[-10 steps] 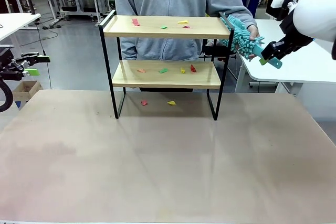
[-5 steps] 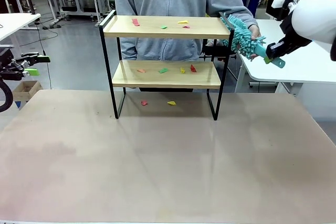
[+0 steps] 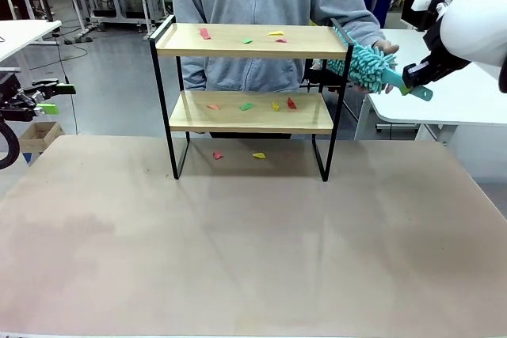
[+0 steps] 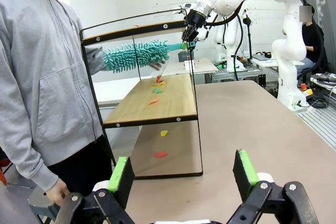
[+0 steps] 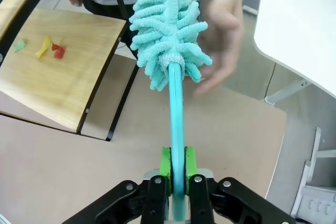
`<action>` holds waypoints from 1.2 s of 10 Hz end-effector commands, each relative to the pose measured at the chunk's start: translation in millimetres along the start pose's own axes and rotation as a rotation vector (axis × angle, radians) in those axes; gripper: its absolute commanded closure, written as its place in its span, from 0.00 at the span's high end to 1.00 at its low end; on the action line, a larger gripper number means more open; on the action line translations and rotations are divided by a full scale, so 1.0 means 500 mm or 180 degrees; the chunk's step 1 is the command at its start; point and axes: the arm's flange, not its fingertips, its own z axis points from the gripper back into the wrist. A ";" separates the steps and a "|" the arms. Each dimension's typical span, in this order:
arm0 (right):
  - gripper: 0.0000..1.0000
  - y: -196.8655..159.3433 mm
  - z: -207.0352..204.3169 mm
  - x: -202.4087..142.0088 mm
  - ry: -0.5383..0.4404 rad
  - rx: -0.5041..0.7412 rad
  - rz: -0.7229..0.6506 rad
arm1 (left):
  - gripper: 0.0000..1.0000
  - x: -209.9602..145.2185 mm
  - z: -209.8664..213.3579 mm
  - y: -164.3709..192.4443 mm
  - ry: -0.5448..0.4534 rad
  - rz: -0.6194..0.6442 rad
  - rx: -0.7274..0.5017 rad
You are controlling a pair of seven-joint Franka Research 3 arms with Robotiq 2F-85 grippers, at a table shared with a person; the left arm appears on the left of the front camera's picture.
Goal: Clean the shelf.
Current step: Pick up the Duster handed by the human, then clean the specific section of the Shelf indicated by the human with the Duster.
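Two green pads [image 5: 166, 162] nipping duster [image 5: 167, 30], right tool [image 5: 177, 163]

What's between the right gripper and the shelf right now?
The teal duster: the right gripper is shut on its handle, and its fluffy head stretches toward the shelf, right end, the person's hand beside it. Front view.

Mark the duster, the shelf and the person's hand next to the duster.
duster [image 5: 175, 98], right wrist view, on the handle just below the fluffy head.
shelf [image 3: 222, 42], front view, on bare wood of the top board.
person's hand [image 5: 223, 30], right wrist view, on the middle of the hand.
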 end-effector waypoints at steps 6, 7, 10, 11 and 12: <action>0.13 0.002 -0.001 -0.002 0.0026 0.0014 -0.0037 | 1.00 0.004 -0.001 -0.003 0.0029 -0.0043 -0.0010; 0.13 0.002 -0.001 -0.002 0.0026 0.0014 -0.0037 | 1.00 0.004 -0.001 -0.003 0.0029 -0.0043 -0.0010; 0.13 0.002 -0.001 -0.002 0.0026 0.0014 -0.0037 | 1.00 0.004 -0.001 -0.003 0.0029 -0.0043 -0.0010; 0.13 0.002 -0.001 -0.002 0.0026 0.0014 -0.0037 | 1.00 0.004 -0.001 -0.003 0.0029 -0.0043 -0.0010; 0.13 0.002 -0.001 -0.002 0.0026 0.0014 -0.0037 | 1.00 0.004 -0.001 -0.003 0.0029 -0.0043 -0.0010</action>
